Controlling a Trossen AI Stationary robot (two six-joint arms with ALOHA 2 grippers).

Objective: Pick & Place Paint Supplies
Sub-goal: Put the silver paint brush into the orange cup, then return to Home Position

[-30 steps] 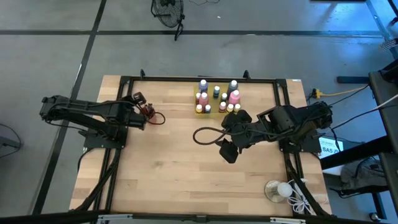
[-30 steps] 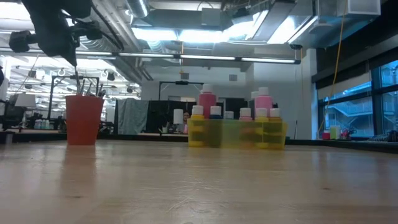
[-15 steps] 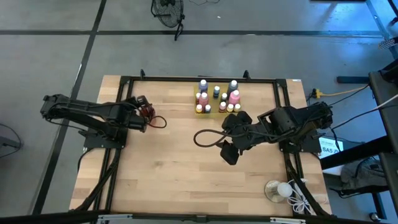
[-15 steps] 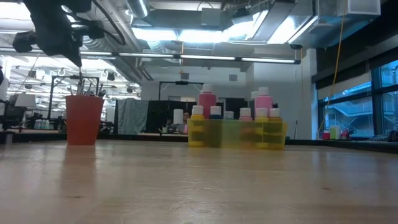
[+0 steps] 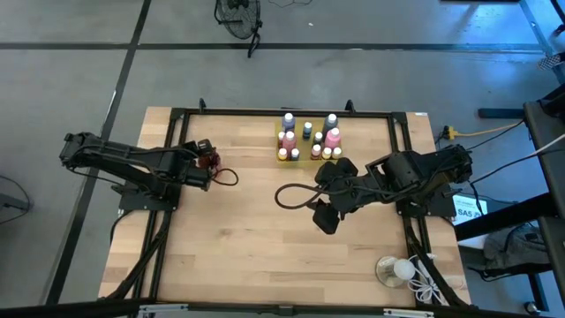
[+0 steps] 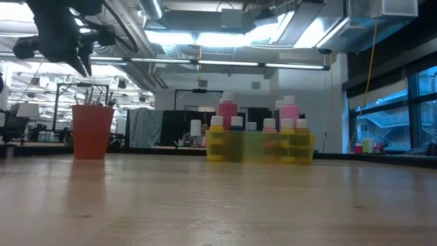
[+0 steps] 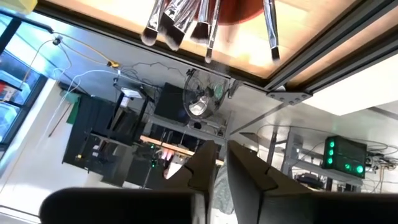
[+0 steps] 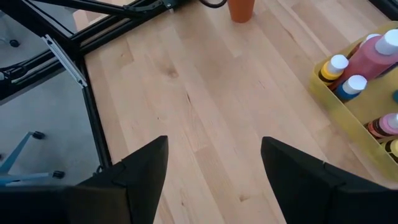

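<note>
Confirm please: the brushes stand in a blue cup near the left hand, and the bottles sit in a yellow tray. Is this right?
Not quite: the cup is orange-red, not blue, as the low view shows. The rest holds: the brushes stand in it near the left hand, and the bottles sit in a yellow tray.

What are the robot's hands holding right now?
Nothing, as far as can be seen. The left gripper hangs above the red cup of brushes. The right gripper is open over bare table.

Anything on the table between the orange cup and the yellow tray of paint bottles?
No. Low view shows bare wood between the orange cup and the yellow tray; high view agrees.
</note>
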